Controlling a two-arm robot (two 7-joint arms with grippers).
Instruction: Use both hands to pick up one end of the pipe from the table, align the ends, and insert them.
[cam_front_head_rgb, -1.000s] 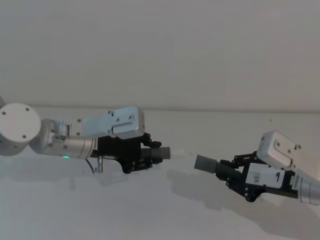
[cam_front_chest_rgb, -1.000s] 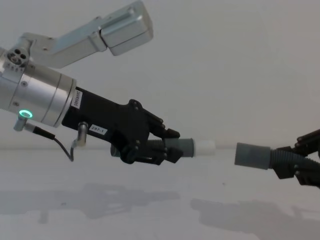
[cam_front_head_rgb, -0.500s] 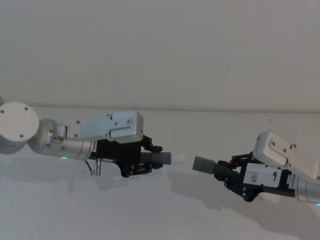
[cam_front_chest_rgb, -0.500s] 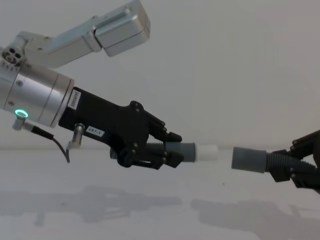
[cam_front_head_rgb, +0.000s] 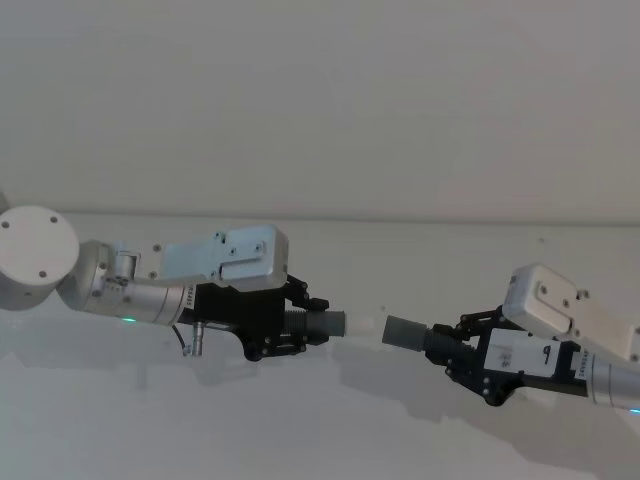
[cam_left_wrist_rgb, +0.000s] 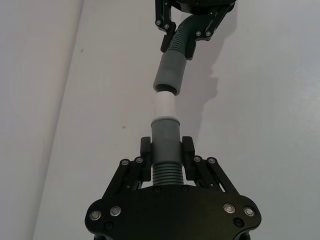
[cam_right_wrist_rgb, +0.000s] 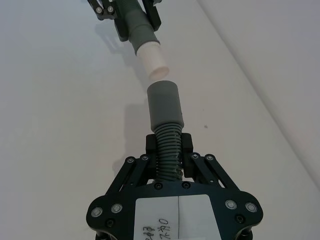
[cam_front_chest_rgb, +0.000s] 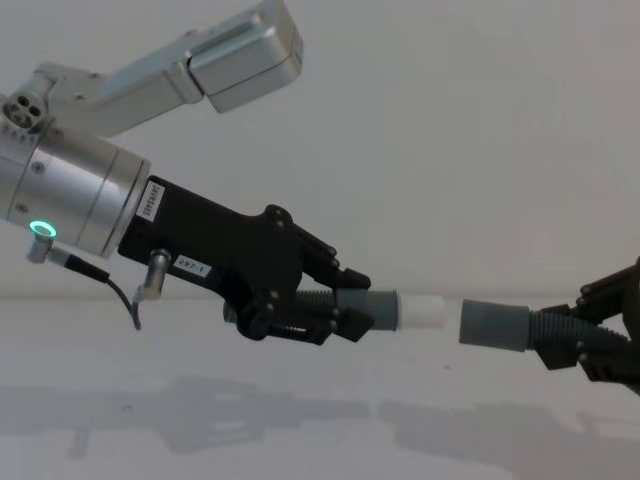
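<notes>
Now we are holding both hose pieces up above the table (cam_front_head_rgb: 320, 440), well clear of its surface and roughly over its middle, and we are in the aligning step, right on the edge of inserting. Our left gripper (cam_front_chest_rgb: 335, 308) is clamping its fingers around the grey cuff of the white-tipped hose piece (cam_left_wrist_rgb: 165, 135). Our right gripper (cam_right_wrist_rgb: 169, 150) is gripping the other hose piece (cam_right_wrist_rgb: 167, 120), fingers closed on the ribs behind its plain grey cuff (cam_front_chest_rgb: 492, 325).

In the chest view the white tip (cam_front_chest_rgb: 422, 312) is pointing straight at the open cuff mouth, very near it, and it has not started to enter. From the right wrist camera the tip is sitting slightly off the cuff's line, so we judge the next move needs a small sideways correction, then a straight push together along one axis.

Both arms are reaching inward, nearly level, forearms stretched toward each other, wrists facing across the gap, the left one showing its green ring (cam_front_chest_rgb: 42, 229).
</notes>
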